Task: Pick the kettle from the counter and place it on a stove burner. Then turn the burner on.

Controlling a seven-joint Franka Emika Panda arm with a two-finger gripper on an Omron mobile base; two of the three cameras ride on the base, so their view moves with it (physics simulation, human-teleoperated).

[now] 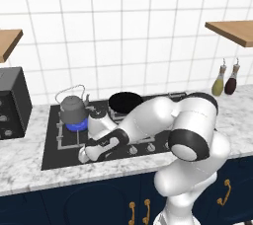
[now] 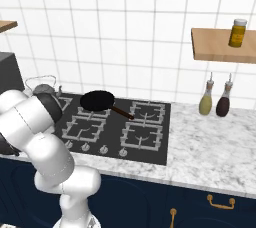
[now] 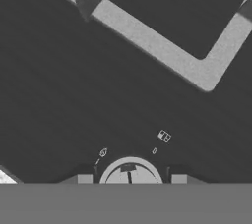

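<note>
The kettle (image 1: 73,108), rigid, smooth and best lifted by its wire handle, sits on the lit burner (image 1: 76,125) near the stove's back-left corner, my gripper (image 1: 85,153) half-open astride a front-edge knob (image 3: 130,172).

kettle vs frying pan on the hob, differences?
The kettle is dull grey, tall and rounded, with an arched wire handle; the frying pan is flat, black, with a straight handle. Blue flame glows under the kettle, none under the pan. Kettle sits rear left, pan mid-rear. Both rest on the stove grates.

Black frying pan (image 2: 98,100), two bottles (image 2: 214,100), yellow jar (image 2: 238,32).
</note>
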